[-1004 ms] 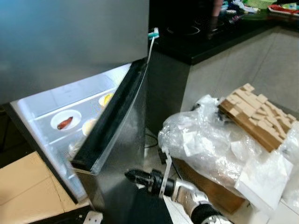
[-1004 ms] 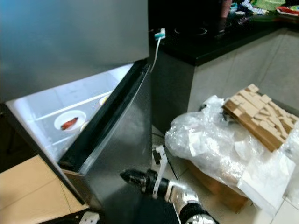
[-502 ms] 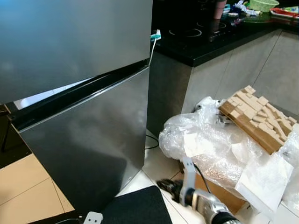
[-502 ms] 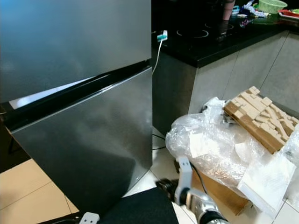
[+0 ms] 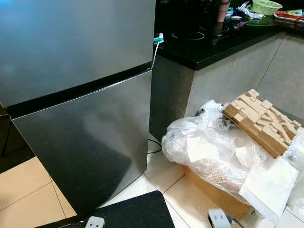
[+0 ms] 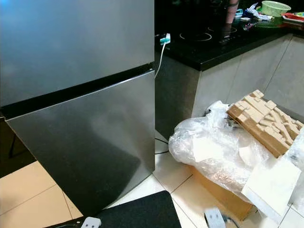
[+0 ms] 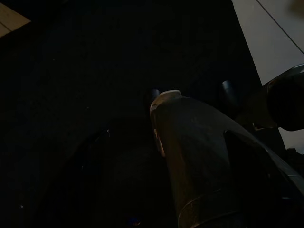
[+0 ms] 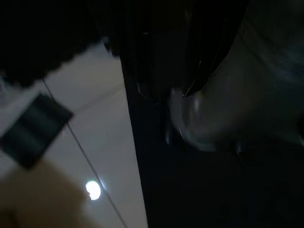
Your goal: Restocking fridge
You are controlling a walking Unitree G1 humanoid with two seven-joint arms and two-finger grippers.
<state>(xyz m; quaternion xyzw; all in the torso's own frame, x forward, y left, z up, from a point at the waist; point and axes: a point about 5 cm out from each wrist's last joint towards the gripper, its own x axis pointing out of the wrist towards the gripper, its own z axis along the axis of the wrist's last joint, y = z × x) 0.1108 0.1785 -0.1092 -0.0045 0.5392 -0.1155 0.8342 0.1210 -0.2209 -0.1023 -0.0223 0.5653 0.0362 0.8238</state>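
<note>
1. The stainless-steel fridge (image 5: 80, 95) occupies the 9 to 12 o'clock area of the head views. Both of its doors sit flush with the cabinet; a dark horizontal seam separates the upper door from the lower door (image 5: 88, 142).
2. A black counter (image 5: 209, 42) adjoins the fridge at 1 o'clock. It carries an induction hob (image 6: 202, 35), a green basket (image 6: 275, 8) and small items too distant to identify.
3. A white cable with a teal plug (image 5: 158, 38) hangs at the counter corner, just beside the fridge's upper door.
4. At 3 to 4 o'clock, crumpled clear plastic wrap (image 5: 204, 152) covers a cardboard box (image 6: 221, 194) on the tiled floor (image 5: 28, 194). A slatted wooden piece (image 5: 259, 121) lies tilted on top of the wrap, and a white foam slab (image 5: 268, 183) leans against it.
5. A black mat (image 6: 137, 213) lies on the floor at 6 o'clock, in front of the fridge.
6. Left end effector (image 7: 190, 156): the left wrist view is very dark; a dark rounded body shows, and the finger spacing cannot be determined.
7. Right end effector: the right wrist view is dark and blurred, showing pale floor tile; its finger state cannot be determined.
</note>
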